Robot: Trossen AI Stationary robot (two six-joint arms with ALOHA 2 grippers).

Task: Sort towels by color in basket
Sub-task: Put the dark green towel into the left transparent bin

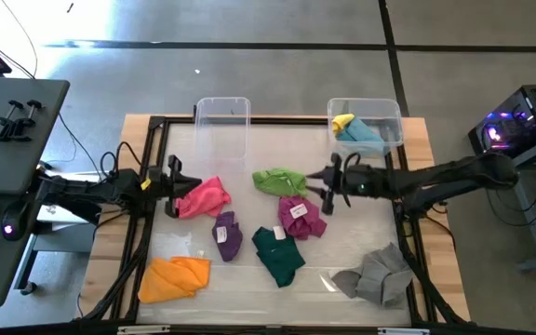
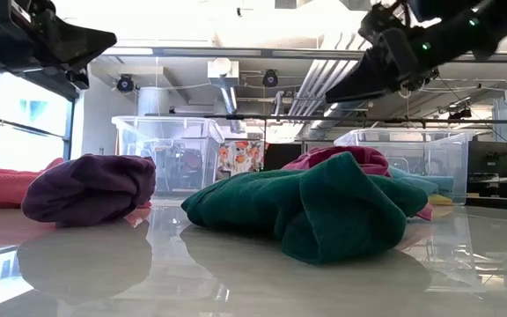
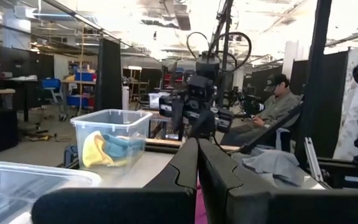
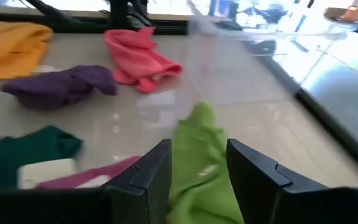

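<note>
The right gripper, fingers parted and empty, hovers over the crumpled light green towel at mid-table, where a low grab could also snag the neighbouring magenta cloth

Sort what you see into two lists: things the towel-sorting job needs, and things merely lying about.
Job: right gripper open over light green towel; pink towel; purple towel; right bin; left bin.
Lying about: clamp; computer.
</note>
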